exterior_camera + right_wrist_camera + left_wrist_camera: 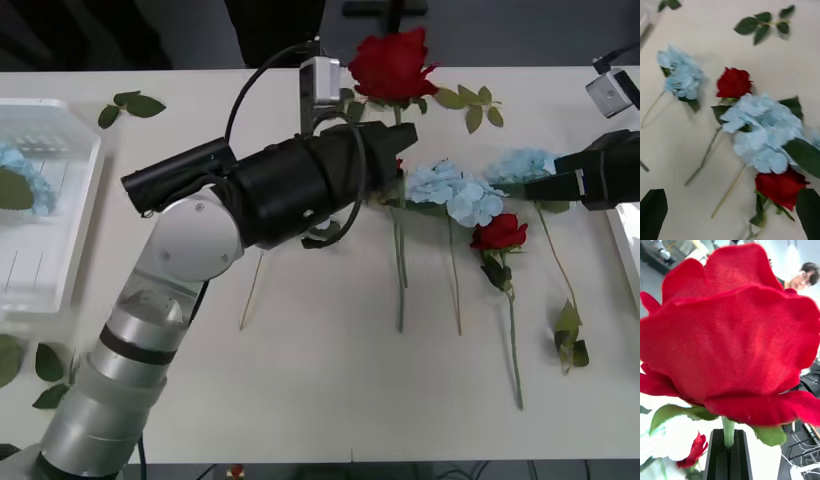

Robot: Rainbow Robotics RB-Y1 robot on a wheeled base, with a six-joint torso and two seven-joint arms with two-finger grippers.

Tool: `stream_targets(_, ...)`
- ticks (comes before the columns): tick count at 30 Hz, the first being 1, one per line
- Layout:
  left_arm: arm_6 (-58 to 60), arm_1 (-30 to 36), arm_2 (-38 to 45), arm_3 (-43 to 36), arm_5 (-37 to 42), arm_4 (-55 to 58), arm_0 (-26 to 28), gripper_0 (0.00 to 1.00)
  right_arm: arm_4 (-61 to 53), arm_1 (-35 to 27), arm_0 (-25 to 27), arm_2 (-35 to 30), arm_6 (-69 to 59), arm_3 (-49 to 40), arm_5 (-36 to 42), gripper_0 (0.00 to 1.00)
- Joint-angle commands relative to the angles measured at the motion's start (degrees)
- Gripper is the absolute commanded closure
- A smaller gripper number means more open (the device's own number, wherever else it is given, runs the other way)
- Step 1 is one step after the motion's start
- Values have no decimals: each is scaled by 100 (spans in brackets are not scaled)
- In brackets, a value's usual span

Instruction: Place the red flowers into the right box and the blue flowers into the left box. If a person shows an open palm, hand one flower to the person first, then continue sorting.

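The black left gripper [395, 140] reached across the white table [300, 390], gripping the thin green stem of a large deep-red fabric rose [392, 63] whose head stood just beyond the jaws. Beside them lay 3 pale-blue fluffy hydrangeas [455, 190] and 2 smaller red roses [499, 233]. The right gripper [545, 187] hovered near them.

Left arm reaches across the frame's centre, its gripper [729, 450] clamped shut on a stem; right gripper [540, 185] hovers at the right edge.
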Motion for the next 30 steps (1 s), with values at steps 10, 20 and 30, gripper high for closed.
stream_targets(10, -79, -332, -50, 340, -58, 411, -487, 100, -1726, 94, -94, 240, 1102, 515, 457, 0)
stream_targets(20, -87, -341, -67, 340, -49, 429, -487, 100, -1814, 525, -94, 407, 1216, 595, 422, 0)
stream_targets(30, -96, -315, -67, 331, -58, 437, -487, 100, -1822, 877, -94, 872, 1225, 595, -9, 0)
